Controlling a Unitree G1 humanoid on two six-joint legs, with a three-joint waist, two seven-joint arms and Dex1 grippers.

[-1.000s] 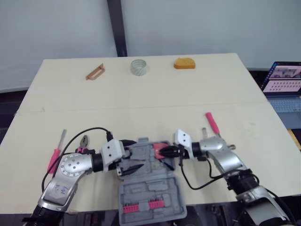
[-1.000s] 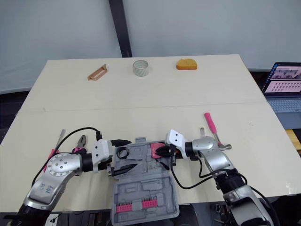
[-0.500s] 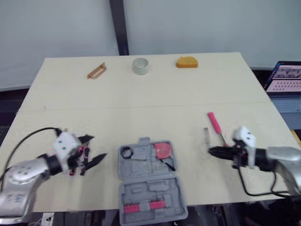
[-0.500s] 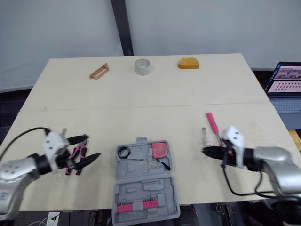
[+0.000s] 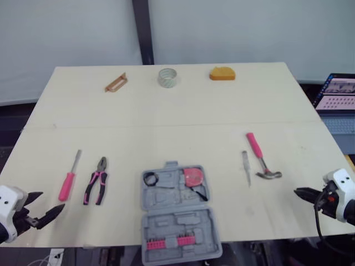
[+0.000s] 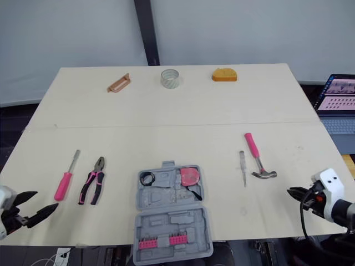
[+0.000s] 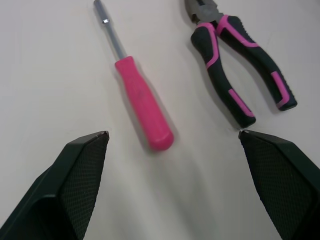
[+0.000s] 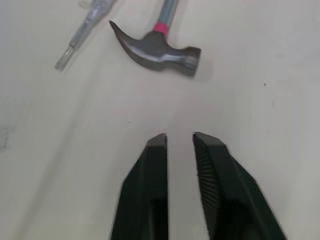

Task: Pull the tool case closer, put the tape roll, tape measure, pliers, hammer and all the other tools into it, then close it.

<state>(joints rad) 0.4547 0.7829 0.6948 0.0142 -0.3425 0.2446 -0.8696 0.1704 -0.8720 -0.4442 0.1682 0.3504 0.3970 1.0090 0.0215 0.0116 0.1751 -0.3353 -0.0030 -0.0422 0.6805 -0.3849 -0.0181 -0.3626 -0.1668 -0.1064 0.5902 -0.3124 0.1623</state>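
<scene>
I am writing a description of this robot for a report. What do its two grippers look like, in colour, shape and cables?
The left gripper and the right gripper each have two black fingers that taper to a point, with cross-hatched pads on the inner faces. Behind the fingers sits a white boxy housing. A black cable loops below the right gripper.

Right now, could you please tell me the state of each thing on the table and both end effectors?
tool case: open, lying flat
pliers: on table, outside case
screwdriver: on table, outside case
hammer: on table, outside case
tape roll: inside case
left end effector: open, empty
right end effector: shut, empty
</scene>
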